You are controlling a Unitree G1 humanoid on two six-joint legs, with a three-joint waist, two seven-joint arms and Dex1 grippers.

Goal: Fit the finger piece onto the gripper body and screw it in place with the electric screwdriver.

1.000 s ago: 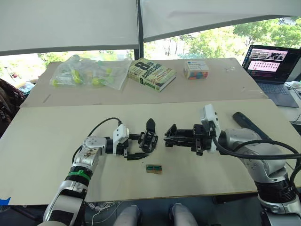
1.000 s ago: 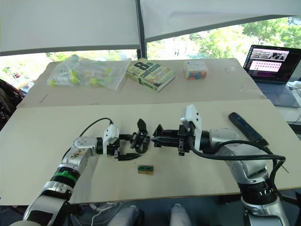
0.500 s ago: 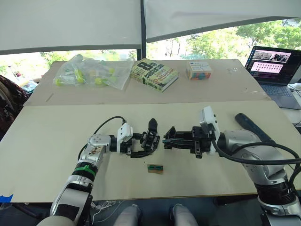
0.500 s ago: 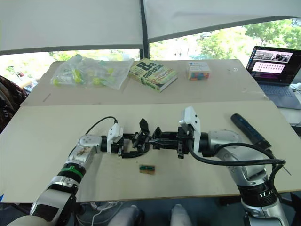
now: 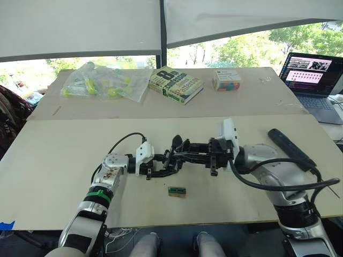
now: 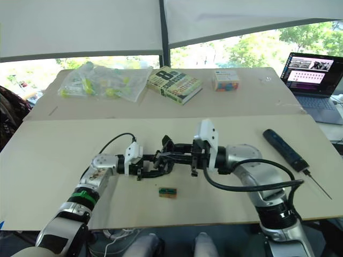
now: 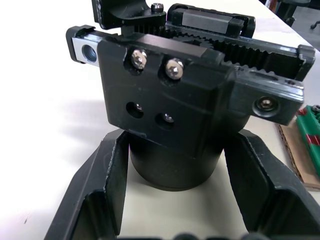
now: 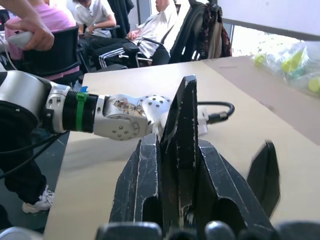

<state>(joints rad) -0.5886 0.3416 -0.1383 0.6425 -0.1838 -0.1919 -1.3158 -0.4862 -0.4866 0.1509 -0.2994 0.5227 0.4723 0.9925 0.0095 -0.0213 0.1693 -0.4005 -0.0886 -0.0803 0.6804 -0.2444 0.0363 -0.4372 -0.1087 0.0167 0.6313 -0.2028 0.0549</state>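
The left pincer (image 5: 161,167) clamps the blocky black gripper body (image 7: 175,100) steady on the tabletop (image 5: 53,155), while the right pincer (image 8: 192,190), clamped on the tapered black plastic finger piece (image 8: 180,130), brings it alongside for fitting.

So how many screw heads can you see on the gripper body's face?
2, side by side near the upper edge of the gripper body: one, the other. Two holes below; others may be hidden.

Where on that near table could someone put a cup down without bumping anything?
The near table is bare in the wide stretch to the robot's left of the left gripper, and in the strip between the grippers and the far table's book. The middle is crowded: both grippers meet at the gripper body, with a small green part just in front. The electric screwdriver takes up the right side.
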